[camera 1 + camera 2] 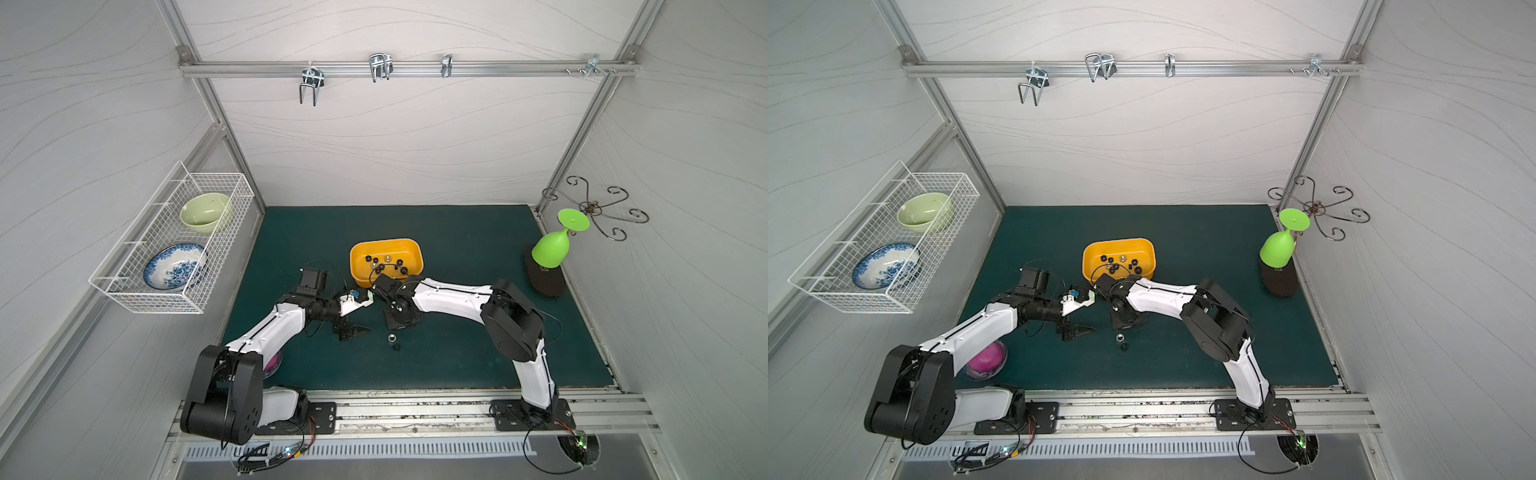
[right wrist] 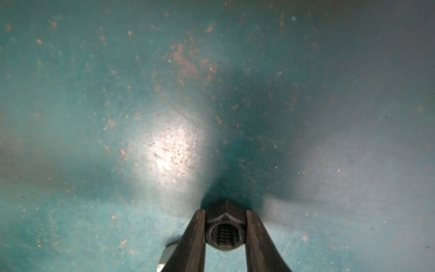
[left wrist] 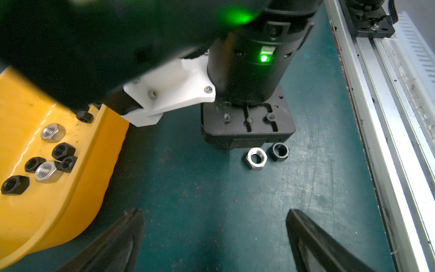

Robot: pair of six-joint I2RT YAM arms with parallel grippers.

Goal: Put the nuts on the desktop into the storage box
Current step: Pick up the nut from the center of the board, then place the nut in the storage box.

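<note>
The yellow storage box stands mid-desktop with several black and silver nuts inside. On the teal desktop, a silver nut and a black nut lie side by side, just in front of my right gripper. The right gripper points down at the desktop, fingers pressed on both sides of another black nut; the top views hide this grip. My left gripper hovers open to the left, with nothing between its fingers.
A white wire basket with two bowls hangs on the left wall. A green goblet leans over a dark object at the right edge. A pink bowl sits under the left arm. Aluminium rails line the front.
</note>
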